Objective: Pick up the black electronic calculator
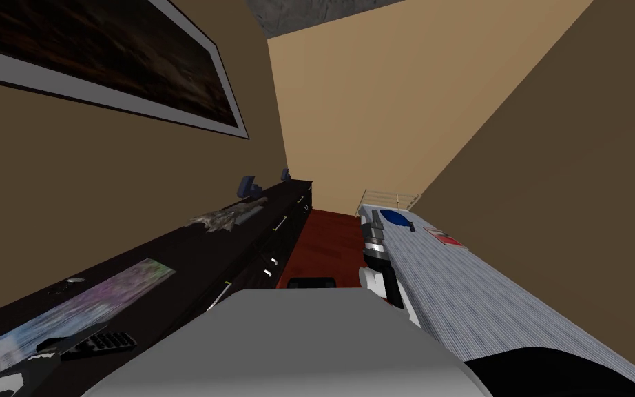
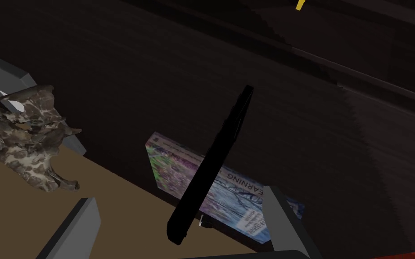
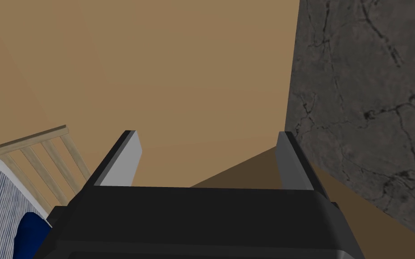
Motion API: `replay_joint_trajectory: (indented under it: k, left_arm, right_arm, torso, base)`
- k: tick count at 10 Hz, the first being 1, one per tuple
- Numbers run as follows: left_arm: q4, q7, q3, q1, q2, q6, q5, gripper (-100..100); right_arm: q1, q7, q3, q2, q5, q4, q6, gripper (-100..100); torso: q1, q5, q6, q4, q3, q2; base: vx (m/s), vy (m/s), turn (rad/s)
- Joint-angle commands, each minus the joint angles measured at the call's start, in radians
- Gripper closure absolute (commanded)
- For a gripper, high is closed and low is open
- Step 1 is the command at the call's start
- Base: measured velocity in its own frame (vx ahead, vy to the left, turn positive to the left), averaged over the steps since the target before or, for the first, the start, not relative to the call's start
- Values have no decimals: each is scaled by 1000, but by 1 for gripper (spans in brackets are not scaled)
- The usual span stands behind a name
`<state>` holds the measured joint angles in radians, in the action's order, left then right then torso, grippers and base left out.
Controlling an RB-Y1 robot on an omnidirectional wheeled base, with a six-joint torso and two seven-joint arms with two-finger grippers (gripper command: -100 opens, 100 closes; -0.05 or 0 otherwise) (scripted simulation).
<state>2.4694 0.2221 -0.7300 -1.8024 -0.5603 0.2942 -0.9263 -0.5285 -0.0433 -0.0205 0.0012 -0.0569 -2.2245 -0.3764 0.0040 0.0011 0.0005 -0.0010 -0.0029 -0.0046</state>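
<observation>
Seen from the left wrist, the left gripper (image 2: 178,197) stands spread, the black calculator (image 2: 222,144) edge-on between its fingers; the head view shows its keys.

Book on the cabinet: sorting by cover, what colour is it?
The book is mottled purple, green and blue; best in left wrist view.

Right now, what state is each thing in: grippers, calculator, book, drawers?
Left gripper, open, calculator between its fingers.
Calculator, not gripped, crossing the book in the left wrist view.
Book, shut, flat on the dark dresser.
Dresser drawers, shut.
Right gripper, open, empty.
</observation>
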Motion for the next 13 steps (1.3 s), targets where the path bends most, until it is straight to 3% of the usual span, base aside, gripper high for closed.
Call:
replay_joint_trajectory:
  k: [1, 2, 4, 5, 7, 8, 11, 13]
  left_arm:
    - [1, 40, -32, -50, -33, 29, -50, -100]
    - [1, 40, -32, -63, -33, 29, -66, -100]
    - [2, 87, -73, -134, -75, 61, -133, -100]
    - [2, 87, -73, -140, -75, 61, -143, -100]
    - [4, 130, -109, -209, -115, 90, -211, -100]
    - [4, 130, -109, -214, -115, 90, -211, -100]
    - [8, 182, -153, -310, -166, 125, -294, -100]
    - [10, 194, -164, -356, -180, 135, -314, -100]
  right_arm:
    - [0, 0, 0, 0, 0, 0, 0, 0]
    - [0, 0, 0, 0, 0, 0, 0, 0]
    - [0, 0, 0, 0, 0, 0, 0, 0]
    - [0, 0, 0, 0, 0, 0, 0, 0]
    - [0, 0, 0, 0, 0, 0, 0, 0]
    - [0, 0, 0, 0, 0, 0, 0, 0]
    - [0, 0, 0, 0, 0, 0, 0, 0]
    - [0, 0, 0, 0, 0, 0, 0, 0]
  torso:
    - [0, 0, 0, 0, 0, 0]
    - [2, 0, 0, 0, 0, -1]
    - [1, 0, 0, 0, 1, 1]
    - [2, 0, 0, 0, 0, 0]
    - [0, 0, 0, 0, 0, 0]
    - [1, 0, 0, 0, 0, 0]
    - [0, 0, 0, 0, 1, 1]
    - [-1, 0, -1, 1, 1, 2]
  base:
    - [84, 101, -131]
    - [60, 89, -56]
    - [56, 84, -90]
    - [59, 68, -54]
    - [66, 76, -86]
    - [43, 63, -44]
    - [46, 69, -68]
    - [31, 61, -27]
